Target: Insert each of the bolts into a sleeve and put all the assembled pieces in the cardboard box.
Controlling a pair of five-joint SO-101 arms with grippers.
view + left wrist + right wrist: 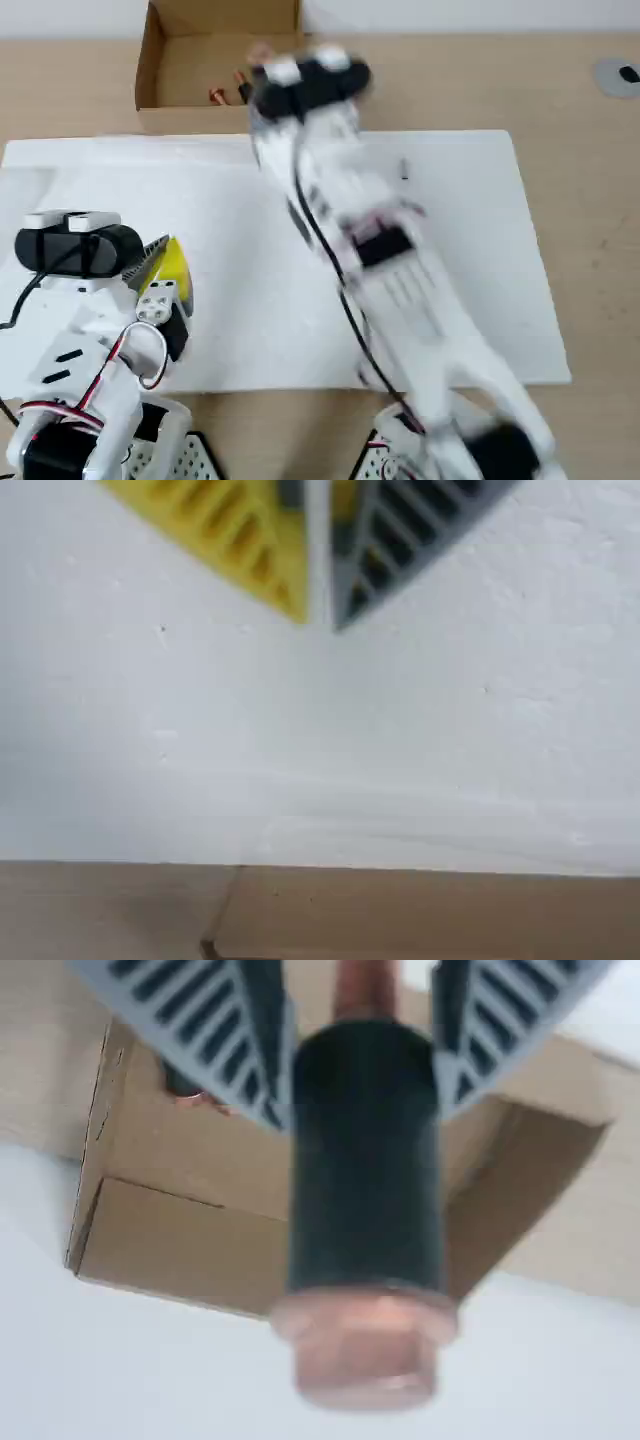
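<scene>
I see my right gripper (360, 1110) pinching 1 black sleeve (365, 1160) with a copper bolt (365, 1345) through it, held just above the cardboard box (180, 1250). My left gripper (320, 615), jaws pressed together, hangs over the white mat (400, 730).

Insp. note: I find no legible txt, label, no. or sign. Cardboard box (200, 1230) walls: plain. Sleeve (365, 1180) in my right pincer (360, 1115): unmarked. Small dark mark (404, 169) on white board (230, 200): too small to read.
</scene>
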